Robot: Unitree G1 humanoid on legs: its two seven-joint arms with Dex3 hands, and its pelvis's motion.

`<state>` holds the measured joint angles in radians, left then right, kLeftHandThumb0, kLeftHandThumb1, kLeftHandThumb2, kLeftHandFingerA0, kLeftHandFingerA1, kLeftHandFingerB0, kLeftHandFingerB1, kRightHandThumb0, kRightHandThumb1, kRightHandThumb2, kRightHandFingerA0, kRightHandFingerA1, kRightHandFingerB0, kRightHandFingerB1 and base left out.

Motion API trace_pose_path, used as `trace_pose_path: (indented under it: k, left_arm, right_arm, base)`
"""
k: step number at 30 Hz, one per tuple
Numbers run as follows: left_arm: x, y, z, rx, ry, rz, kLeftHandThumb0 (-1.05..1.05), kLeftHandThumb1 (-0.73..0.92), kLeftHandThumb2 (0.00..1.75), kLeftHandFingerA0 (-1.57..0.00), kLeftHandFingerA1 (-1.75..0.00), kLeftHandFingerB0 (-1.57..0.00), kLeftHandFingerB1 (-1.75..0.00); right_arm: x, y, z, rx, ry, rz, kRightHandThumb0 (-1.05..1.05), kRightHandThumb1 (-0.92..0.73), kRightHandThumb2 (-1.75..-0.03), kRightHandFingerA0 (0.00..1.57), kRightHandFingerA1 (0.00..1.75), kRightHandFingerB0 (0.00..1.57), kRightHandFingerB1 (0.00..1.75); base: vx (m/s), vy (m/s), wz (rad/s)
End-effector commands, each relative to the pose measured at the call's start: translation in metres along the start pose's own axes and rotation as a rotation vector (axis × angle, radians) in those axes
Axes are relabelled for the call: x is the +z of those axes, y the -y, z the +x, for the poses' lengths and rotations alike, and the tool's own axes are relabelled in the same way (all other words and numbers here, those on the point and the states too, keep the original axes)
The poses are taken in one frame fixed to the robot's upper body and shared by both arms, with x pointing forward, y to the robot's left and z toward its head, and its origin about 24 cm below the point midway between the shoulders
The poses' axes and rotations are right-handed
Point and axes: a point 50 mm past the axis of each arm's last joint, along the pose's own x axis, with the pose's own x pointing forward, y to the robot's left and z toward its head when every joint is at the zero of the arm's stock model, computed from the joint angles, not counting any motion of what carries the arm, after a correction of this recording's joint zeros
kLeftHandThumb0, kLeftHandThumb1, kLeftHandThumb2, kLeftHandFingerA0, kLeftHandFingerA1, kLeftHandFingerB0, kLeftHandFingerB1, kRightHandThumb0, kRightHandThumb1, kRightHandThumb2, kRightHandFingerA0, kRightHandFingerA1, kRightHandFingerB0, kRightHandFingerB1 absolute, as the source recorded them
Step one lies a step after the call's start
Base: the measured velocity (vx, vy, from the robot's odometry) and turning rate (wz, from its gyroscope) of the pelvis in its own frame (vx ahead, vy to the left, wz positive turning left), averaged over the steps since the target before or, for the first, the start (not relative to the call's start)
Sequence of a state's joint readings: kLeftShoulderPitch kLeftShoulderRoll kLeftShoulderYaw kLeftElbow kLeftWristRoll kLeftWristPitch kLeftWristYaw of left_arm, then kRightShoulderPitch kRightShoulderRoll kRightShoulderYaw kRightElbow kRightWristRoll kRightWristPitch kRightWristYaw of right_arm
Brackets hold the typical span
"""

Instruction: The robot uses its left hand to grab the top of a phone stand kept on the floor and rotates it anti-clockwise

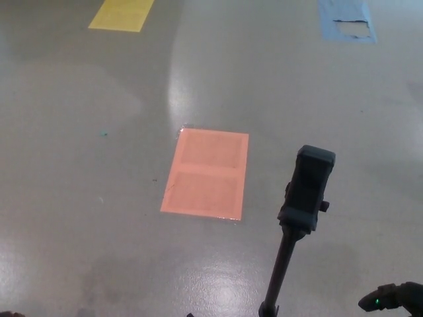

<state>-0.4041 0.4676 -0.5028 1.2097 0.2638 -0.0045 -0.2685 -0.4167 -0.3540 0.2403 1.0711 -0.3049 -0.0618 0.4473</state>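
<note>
**Phone stand upright at lower right, no hand on it**

At the very bottom right corner of the frame, a sliver of the right hand shows, dark with a small green light on it; too little is visible to tell how its fingers are set. The left hand is out of the picture but for a thin dark sliver at the far left of the bottom edge, so nothing can be said of its fingers.

Just left of that corner, the phone stand rises from the bottom edge: a thin black pole leaning slightly up and to the right in the picture, topped by a blocky black clamp. Its base is cut off by the frame edge. Nothing touches the clamp, and it holds no phone. Its top faces the camera openly, which would suit a grasp from above, as the task asks of the left hand. Whether it has been turned cannot be judged from its pose alone.

Beyond the stand, at the centre, an orange rectangle lies flat on the glossy grey floor, apart from the pole. Farther off, at the upper left edge, is a yellow patch; at the upper right, a worn blue patch.
</note>
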Motion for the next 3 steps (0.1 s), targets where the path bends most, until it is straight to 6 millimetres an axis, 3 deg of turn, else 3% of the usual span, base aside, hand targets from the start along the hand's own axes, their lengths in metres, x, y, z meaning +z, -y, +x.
trace_pose_path:
  k: [1, 3]
  left_arm:
    - [0.0011, -0.0035, -0.0011, -0.004, 0.022, 0.016, -0.15, 0.6, 0.57, -0.37, -0.42, -0.07, -0.25]
    - [0.0017, -0.0029, -0.0011, -0.008, 0.029, 0.017, -0.15, 0.6, 0.57, -0.37, -0.42, -0.07, -0.25]
  right_arm:
    - [-0.0045, 0.0039, -0.0025, -0.019, -0.009, 0.009, -0.54, -0.79, -0.64, 0.56, 0.41, 0.26, 0.32]
    - [-0.0054, 0.0039, -0.0029, -0.018, -0.009, 0.012, -0.54, -0.79, -0.64, 0.56, 0.41, 0.26, 0.32]
  base:
    - [0.0, 0.0, 0.0]
    - [0.0, 0.0, 0.0]
